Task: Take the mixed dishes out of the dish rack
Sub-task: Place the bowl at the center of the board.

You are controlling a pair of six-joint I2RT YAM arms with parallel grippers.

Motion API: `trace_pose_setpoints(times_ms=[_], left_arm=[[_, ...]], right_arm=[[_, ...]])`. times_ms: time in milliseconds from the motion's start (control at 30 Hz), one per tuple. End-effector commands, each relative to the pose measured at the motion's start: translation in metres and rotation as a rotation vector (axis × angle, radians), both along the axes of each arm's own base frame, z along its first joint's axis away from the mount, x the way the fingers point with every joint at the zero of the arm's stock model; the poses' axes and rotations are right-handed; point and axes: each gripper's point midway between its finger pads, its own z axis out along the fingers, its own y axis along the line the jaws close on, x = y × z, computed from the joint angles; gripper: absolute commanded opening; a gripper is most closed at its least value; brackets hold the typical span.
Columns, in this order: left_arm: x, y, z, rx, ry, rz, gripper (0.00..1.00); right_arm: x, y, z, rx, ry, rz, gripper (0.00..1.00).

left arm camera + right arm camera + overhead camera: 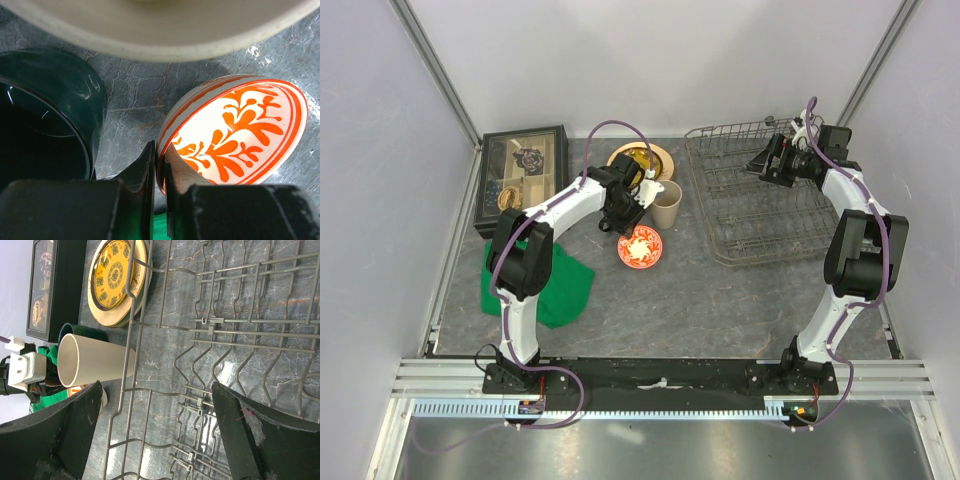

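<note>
Several dishes stand on the table [720, 300], left of the dish rack [760, 205].
- Dark green mug [45, 125]: mostly hidden under the left arm from above.
- Red-and-white bowl [640, 247]: rim clamped by the left gripper [161, 165]; beige cup [666, 204] close behind.
- Plates [642, 158]: stacked beside the black box [525, 175].
- Right gripper [770, 160]: jaws wide apart over the rack's far side.

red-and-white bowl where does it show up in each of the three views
Top external: the red-and-white bowl sits at centre, just below the beige cup in the picture.
Left wrist: it fills the lower right, its rim pinched in the left pincer.
Right wrist: only an orange sliver shows under the beige cup, at far left.
Shared landmark: the beige cup links the top and right wrist views, and the dark green mug links both wrist views.
</note>
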Motion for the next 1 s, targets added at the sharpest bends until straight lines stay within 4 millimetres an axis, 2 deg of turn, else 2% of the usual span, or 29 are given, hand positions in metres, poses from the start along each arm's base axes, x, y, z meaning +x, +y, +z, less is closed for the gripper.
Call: trace_pose_setpoints(times_ms=[0,400,967], left_arm=[[0.0077,-0.0123,0.0054,-0.040,-0.017,0.005,0.02],[0.0102,-0.0117,0.0064,-0.034,-0.027,0.006,0.14],[0.0163,-0.0078,0.0051,-0.006,-0.047,0.019,0.22]], right_arm=[[0.0012,0.0008,0.0082,0.006,-0.051,0.024,0.98],[0.0012,-0.0004,0.0072,0.008,-0.051,0.023,0.98],[0.0003,-0.0042,0.0071,0.016,-0.049,0.017,0.98]])
